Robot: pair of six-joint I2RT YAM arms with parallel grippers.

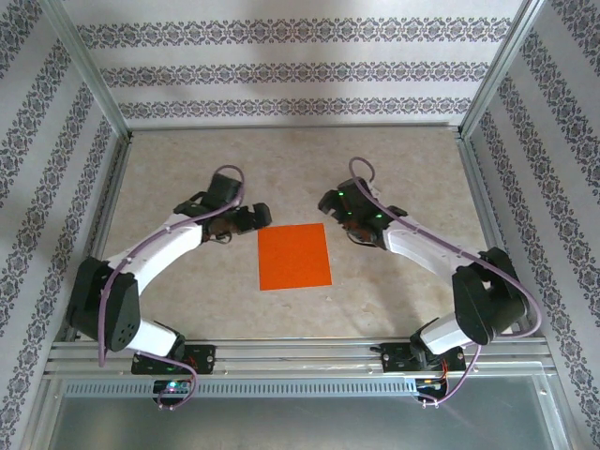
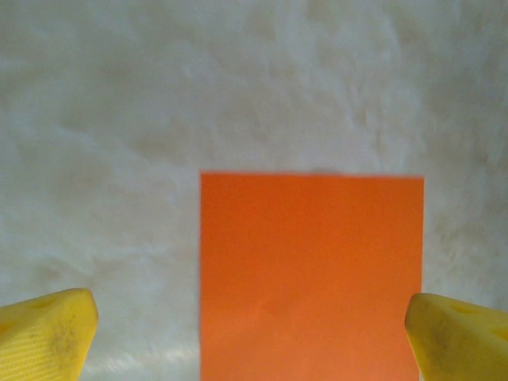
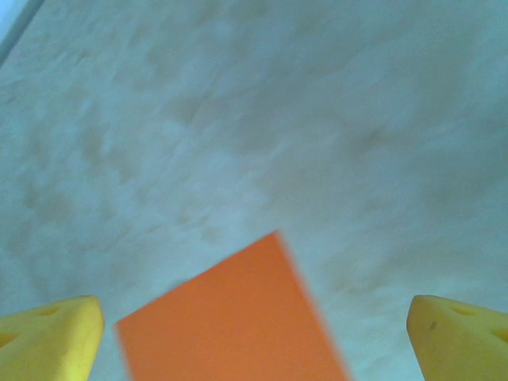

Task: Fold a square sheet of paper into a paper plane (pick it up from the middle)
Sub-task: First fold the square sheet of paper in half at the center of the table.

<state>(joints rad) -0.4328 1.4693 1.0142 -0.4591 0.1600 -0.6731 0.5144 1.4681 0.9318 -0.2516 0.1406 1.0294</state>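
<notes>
In both wrist views the sheet (image 1: 294, 256) ran off the bottom of the frame, so its near edge was cut off. The right wrist view was also blurred. From above, the fingertips were hard to make out under the wrists. The left gripper (image 2: 252, 337) stood spread wide, its yellow fingers (image 2: 48, 333) holding nothing. The right gripper (image 3: 255, 341) was equally wide and empty. The sheet lay flat midway between the left and right edges of the table (image 1: 187, 169), between the grippers, with bare surface on every side.
</notes>
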